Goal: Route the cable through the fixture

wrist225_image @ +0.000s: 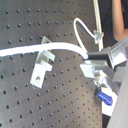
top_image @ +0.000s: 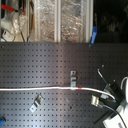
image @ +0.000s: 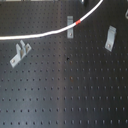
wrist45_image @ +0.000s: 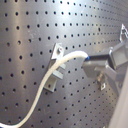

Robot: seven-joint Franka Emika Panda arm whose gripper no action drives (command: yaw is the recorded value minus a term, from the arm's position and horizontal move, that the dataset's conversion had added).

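The long thin white flexible cable [image: 40,35] is lying across the black perforated metal board [image: 70,90], running in the first exterior view from nine o'clock up toward one o'clock, with its short red band [image: 79,22] sitting just beside the middle small grey metal bracket [image: 70,27]. Two more grey brackets are standing on the board, one toward nine o'clock [image: 19,54] and one toward three o'clock [image: 110,39], the first close beside the cord, the second well apart from it. In both wrist views the grey metal gripper [wrist45_image: 89,64] is pinching the cable near its end, its jaws drawn nearly together on the thin cord with little gap showing; in the second wrist view the gripper [wrist225_image: 87,56] is holding the cable [wrist225_image: 30,49] off to the right of the nearest bracket [wrist225_image: 41,67]. My reading is that the routing step is under way: the cord is being carried over the middle bracket but is not yet clearly seated in its slot (the blur is making it hard to say whether cord and bracket are touching). The next move is probably calling for lowering the held section so the cord drops between the bracket's prongs, keeping tension gentle so the slack behind is not dragging it sideways. In the second exterior view the cable [top_image: 40,89] is stretching from nine o'clock to the arm at four o'clock.
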